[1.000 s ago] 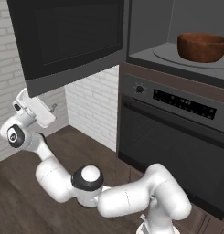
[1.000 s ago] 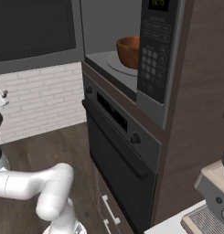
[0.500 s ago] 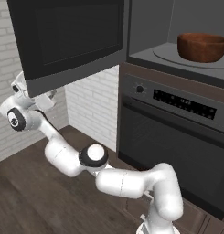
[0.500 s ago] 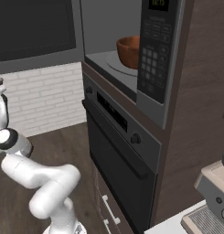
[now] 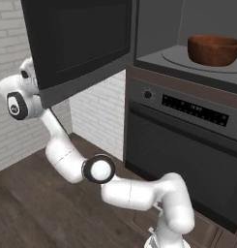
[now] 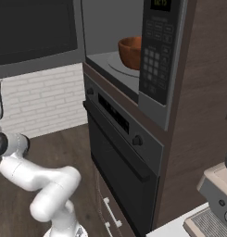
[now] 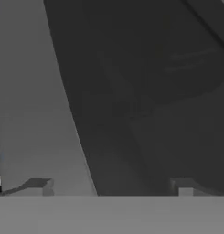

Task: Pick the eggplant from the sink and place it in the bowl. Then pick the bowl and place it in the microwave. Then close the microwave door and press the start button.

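— Closing the large flat dark grey-black microwave door [image 5: 81, 46] looks like the step in hand, judging by where things lie: the wide reddish-brown wooden bowl [image 5: 214, 50] already sits on the round glass turntable [image 5: 187, 60] inside the built-in dark grey microwave [image 6: 133, 28], around the middle of its floor. I cannot make out the eggplant; the bowl's wall hides whatever is in it.

— And the gripper [image 7: 111, 185]?

— Its jaws stand wide apart and hold nothing. In the hand view both tips point straight at the door's dark face, very close to it; I cannot tell whether they touch.

— How would you do it well?

— Push near the door's free edge, far from the hinge, and follow the arc of the swing so the tips don't slide across the glass window. Keep the elbow clear of the black oven [image 5: 183, 155] below.

— Which way does the door face?

— It stands swung out to the left of the cavity, long axis roughly level, hinged at its right edge beside the opening.

— Afterwards?

— The start button on the side keypad [image 6: 155, 65].
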Robot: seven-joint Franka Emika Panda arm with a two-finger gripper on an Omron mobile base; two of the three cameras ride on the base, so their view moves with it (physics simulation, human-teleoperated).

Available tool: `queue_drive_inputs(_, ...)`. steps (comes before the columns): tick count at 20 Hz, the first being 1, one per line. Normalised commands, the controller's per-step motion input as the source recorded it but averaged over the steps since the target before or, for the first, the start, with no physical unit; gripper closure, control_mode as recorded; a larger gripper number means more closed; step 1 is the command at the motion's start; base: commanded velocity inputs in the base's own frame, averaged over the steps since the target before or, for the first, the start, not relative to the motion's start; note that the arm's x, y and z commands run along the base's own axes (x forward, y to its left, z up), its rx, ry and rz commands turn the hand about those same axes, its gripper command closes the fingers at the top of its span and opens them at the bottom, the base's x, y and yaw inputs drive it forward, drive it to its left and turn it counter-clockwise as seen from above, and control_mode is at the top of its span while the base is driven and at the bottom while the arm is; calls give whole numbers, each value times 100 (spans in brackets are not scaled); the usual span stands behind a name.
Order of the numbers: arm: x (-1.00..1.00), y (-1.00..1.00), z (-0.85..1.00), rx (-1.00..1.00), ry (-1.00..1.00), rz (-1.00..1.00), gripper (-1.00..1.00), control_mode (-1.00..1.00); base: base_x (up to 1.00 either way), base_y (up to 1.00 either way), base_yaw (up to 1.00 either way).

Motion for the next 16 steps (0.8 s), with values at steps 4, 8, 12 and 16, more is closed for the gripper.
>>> queue_drive_inputs(4,-100,-100,39,5,-24,22,-100,-100,0,0,0)
queue_drive_inputs(8,-100,-100,36,4,-25,23,-100,-100,0,0,0)
queue_drive_inputs(12,-100,-100,9,6,-20,23,-100,-100,0,0,0)
queue_drive_inputs(16,-96,-100,0,10,-9,23,-100,-100,0,0,0)
